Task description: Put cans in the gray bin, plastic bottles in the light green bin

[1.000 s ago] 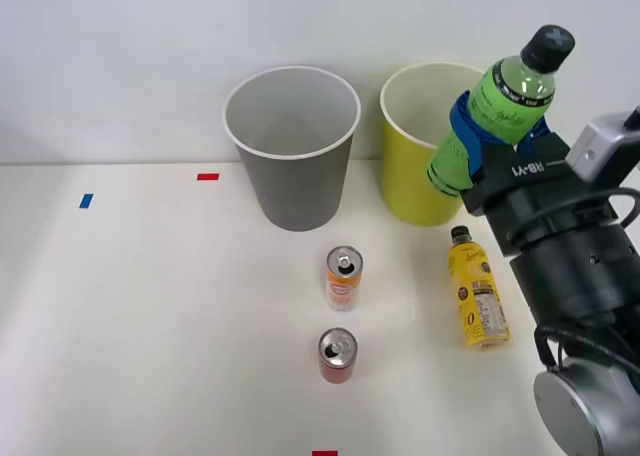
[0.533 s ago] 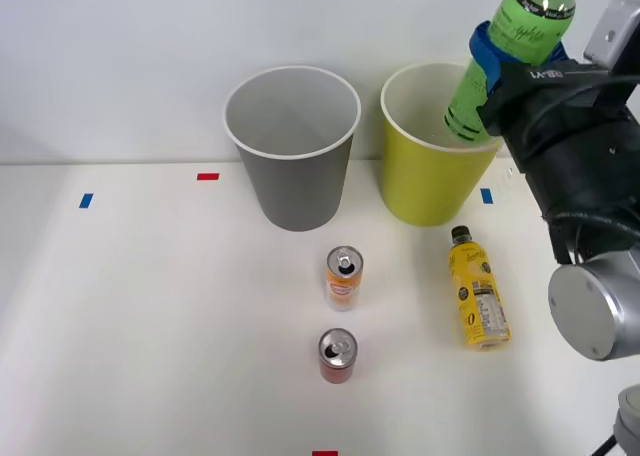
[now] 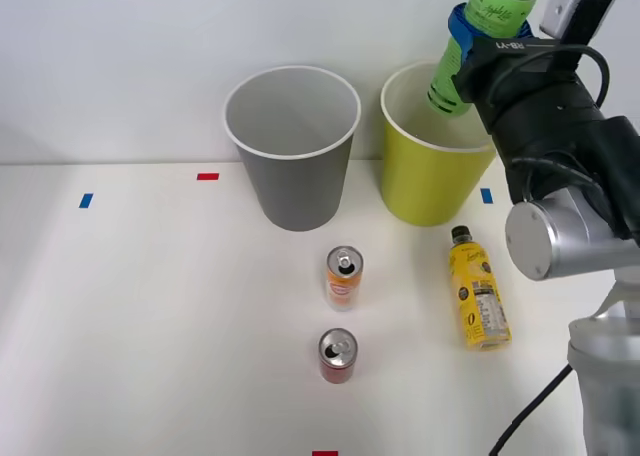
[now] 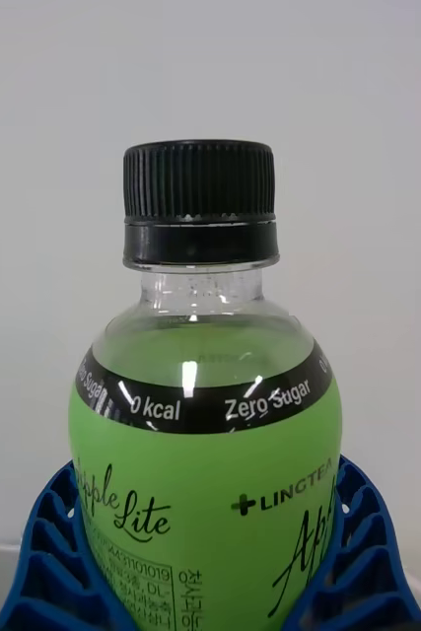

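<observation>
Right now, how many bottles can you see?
2. The green bottle is held by the right gripper above the light green bin. The yellow bottle lies on the table.

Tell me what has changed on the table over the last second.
The right gripper, shut on the green bottle, has carried it up and toward the wall, from in front of the light green bin to above its open mouth; nothing was let go. The gray bin, both cans and the yellow bottle stayed put.
</observation>
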Available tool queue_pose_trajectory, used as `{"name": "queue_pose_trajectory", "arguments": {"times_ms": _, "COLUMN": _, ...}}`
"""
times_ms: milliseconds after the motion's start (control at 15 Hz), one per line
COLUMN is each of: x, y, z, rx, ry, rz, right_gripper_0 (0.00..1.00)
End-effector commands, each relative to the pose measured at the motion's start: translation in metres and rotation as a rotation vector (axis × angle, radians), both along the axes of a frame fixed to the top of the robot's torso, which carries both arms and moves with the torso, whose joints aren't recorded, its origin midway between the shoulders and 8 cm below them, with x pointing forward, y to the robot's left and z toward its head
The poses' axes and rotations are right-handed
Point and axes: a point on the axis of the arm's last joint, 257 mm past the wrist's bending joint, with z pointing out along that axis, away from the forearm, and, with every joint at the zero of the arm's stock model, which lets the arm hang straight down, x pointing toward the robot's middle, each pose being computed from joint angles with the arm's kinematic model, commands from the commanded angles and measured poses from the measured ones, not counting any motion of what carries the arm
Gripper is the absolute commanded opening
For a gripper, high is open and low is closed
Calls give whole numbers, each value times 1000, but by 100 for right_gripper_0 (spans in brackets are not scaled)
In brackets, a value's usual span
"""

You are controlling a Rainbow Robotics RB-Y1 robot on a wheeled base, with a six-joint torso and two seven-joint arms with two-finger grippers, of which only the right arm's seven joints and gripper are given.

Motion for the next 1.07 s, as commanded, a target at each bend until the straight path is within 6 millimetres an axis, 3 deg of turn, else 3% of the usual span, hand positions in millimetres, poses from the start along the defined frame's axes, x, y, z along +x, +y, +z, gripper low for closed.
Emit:
{"name": "queue_pose_trajectory", "arguments": {"times_ms": 67, "x": 31, "y": -2, "z": -2, "rx": -23, "ry": 23, "rz": -18, "right_gripper_0": 0}}
{"name": "queue_pose_trajectory", "arguments": {"times_ms": 267, "x": 53, "y": -5, "z": -12, "rx": -38, "ry": 34, "rz": -36, "right_gripper_0": 0}}
{"name": "queue_pose_trajectory", "arguments": {"times_ms": 533, "x": 58, "y": -7, "z": -16, "rx": -49, "ry": 31, "rz": -44, "right_gripper_0": 0}}
{"name": "queue_pose_trajectory", "arguments": {"times_ms": 600, "x": 58, "y": -7, "z": -16, "rx": -45, "ry": 31, "rz": -43, "right_gripper_0": 13}}
{"name": "queue_pose_trajectory", "arguments": {"times_ms": 667, "x": 58, "y": -6, "z": -16, "rx": -41, "ry": 30, "rz": -41, "right_gripper_0": 39}}
{"name": "queue_pose_trajectory", "arguments": {"times_ms": 733, "x": 58, "y": -7, "z": -16, "rx": -42, "ry": 32, "rz": -42, "right_gripper_0": 74}}
{"name": "queue_pose_trajectory", "arguments": {"times_ms": 867, "x": 56, "y": -3, "z": -14, "rx": -40, "ry": 18, "rz": -32, "right_gripper_0": 100}}
{"name": "queue_pose_trajectory", "arguments": {"times_ms": 1067, "x": 52, "y": -1, "z": -14, "rx": -44, "ry": -6, "rz": -24, "right_gripper_0": 100}}
